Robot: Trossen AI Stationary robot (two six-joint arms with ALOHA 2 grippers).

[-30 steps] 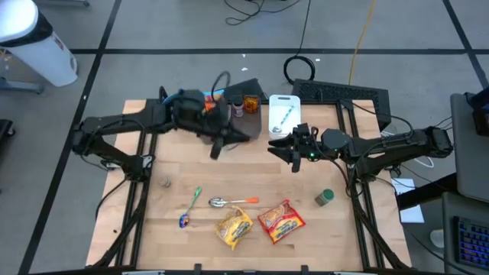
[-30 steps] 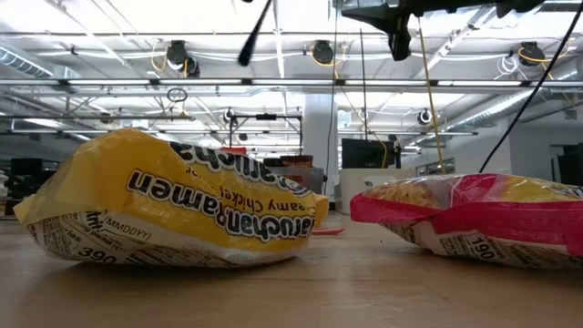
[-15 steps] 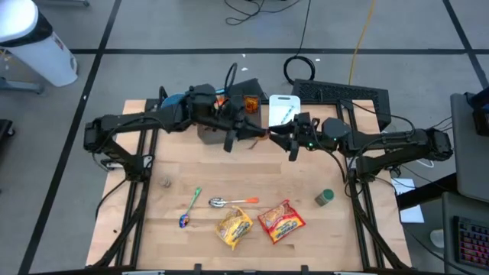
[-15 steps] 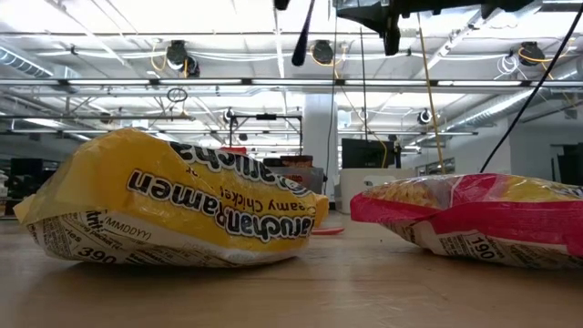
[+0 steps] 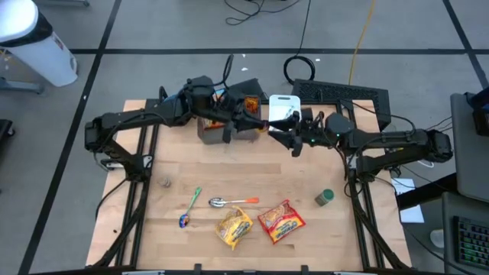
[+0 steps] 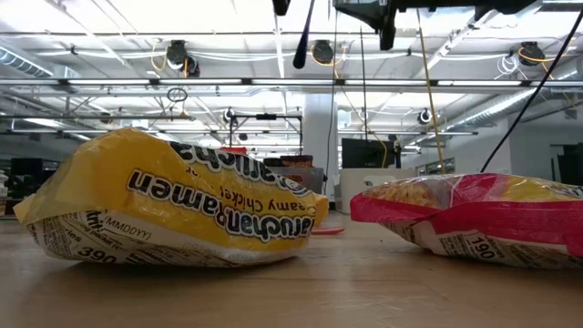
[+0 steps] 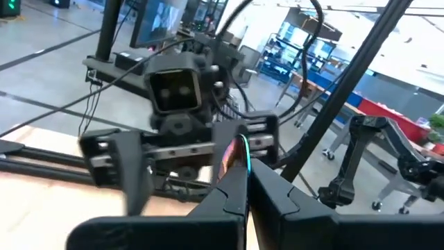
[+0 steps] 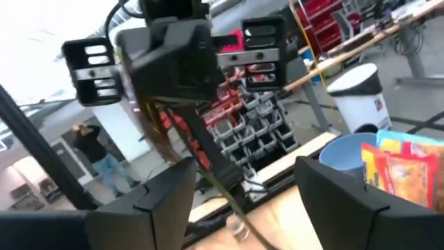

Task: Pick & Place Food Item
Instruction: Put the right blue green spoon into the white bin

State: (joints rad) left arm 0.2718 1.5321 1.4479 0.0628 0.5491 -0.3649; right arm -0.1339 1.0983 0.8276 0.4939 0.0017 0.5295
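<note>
So the left gripper (image 7: pixel 241 182) is up in the air over the back of the table (image 5: pixel 306 176), clamped on a thin, colourful packet seen edge-on. No idea what's actually in it, too blurry. The right gripper (image 8: pixel 243 189) is nose to nose with it, fingers apart with the packet running down between them, so my guess is a handover. Biggest worry: if left lets go before right has closed, the packet just drops on the table. It's skinny too, so right could close beside it or catch only the edge and have it swing. The two wrists are very close, so any small push forward and they bump. Also, that packet could be food. The other food, the yellow pack (image 5: pixel 234 227) and the red pack (image 5: pixel 281 220), is lying flat side by side at the front edge, well apart from both grippers, nobody touching it. Those bags look puffy and slippery, so they could be a pain to pinch later. Containers: there's a blue bowl (image 8: pixel 350 156) with a colourful packet (image 8: pixel 406 173) sticking out of the grey bin beside it. The grey bin (image 5: pixel 208 131) sits under the left arm, so I can only partly see inside. The green can (image 5: pixel 325 198) is alone on the right side, and I can't tell what's in it.
</note>
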